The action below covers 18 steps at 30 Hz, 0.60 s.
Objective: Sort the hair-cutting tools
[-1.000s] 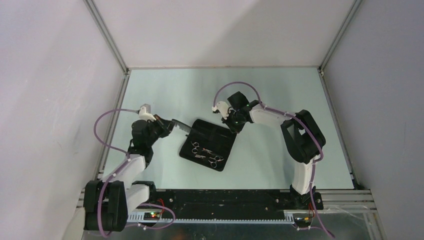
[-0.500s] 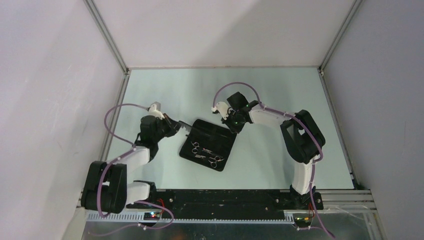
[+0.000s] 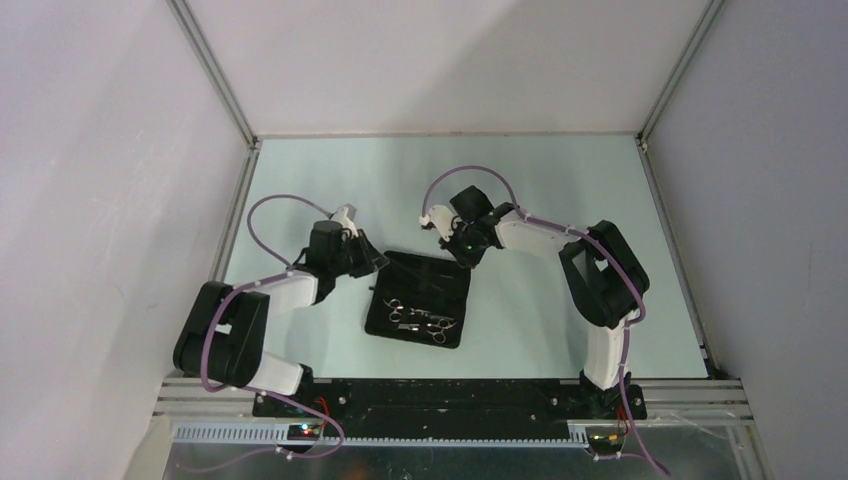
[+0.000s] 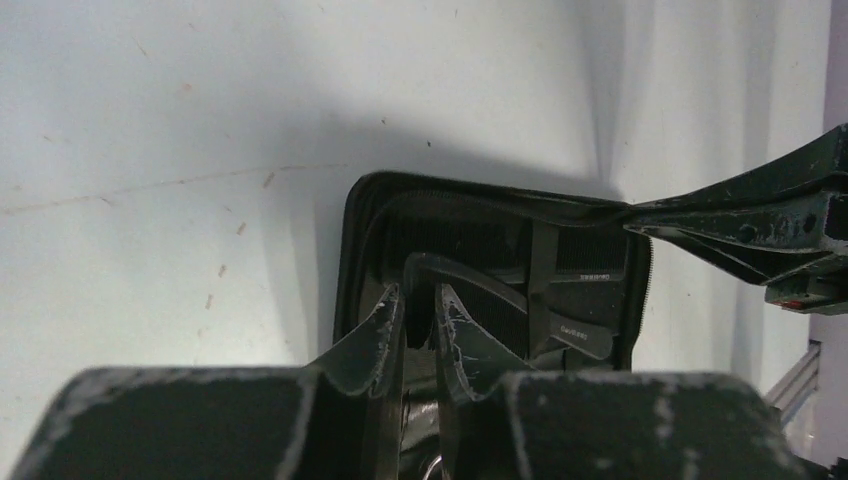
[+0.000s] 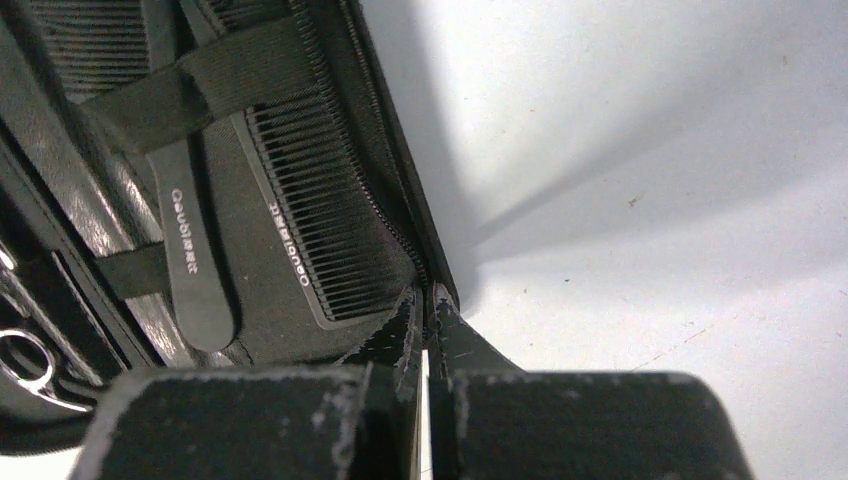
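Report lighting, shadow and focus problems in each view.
Top view: even soft light, sharp; scissors glint. Left wrist view: the left pincer near the lens is blurred, a dark shadow lies on the table beside the case. Right wrist view: comb teeth crisp, a long shadow crosses the table.

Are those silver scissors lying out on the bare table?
No, the scissors lie inside the open black case, as the overhead view shows.
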Each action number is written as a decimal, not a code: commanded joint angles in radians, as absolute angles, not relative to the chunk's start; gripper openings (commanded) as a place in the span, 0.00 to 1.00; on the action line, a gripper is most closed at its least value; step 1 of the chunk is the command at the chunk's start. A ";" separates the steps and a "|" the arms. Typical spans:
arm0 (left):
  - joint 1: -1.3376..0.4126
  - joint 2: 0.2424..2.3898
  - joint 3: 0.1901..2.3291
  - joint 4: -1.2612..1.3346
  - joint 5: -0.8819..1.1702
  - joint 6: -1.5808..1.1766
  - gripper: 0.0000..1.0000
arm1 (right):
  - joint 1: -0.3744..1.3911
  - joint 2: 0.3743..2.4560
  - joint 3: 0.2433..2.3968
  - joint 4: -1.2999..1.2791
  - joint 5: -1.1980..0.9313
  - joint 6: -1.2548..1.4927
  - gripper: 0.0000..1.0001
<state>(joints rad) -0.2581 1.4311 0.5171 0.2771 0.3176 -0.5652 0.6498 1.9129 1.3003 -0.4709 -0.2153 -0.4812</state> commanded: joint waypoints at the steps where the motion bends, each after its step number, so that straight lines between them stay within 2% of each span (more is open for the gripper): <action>1: -0.304 1.432 0.506 0.317 0.312 -0.719 0.18 | 0.658 1.891 1.316 -0.436 -0.224 -0.473 0.00; 7: -0.412 1.384 0.361 0.554 0.115 -1.004 0.18 | 0.657 1.880 1.302 -0.420 -0.212 -0.458 0.00; 12: -0.517 1.298 0.308 0.549 -0.075 -1.115 0.21 | 0.648 1.866 1.287 -0.413 -0.194 -0.441 0.00; 18: -0.565 1.163 0.267 0.447 -0.186 -1.158 0.38 | 0.627 1.832 1.255 -0.388 -0.195 -0.409 0.00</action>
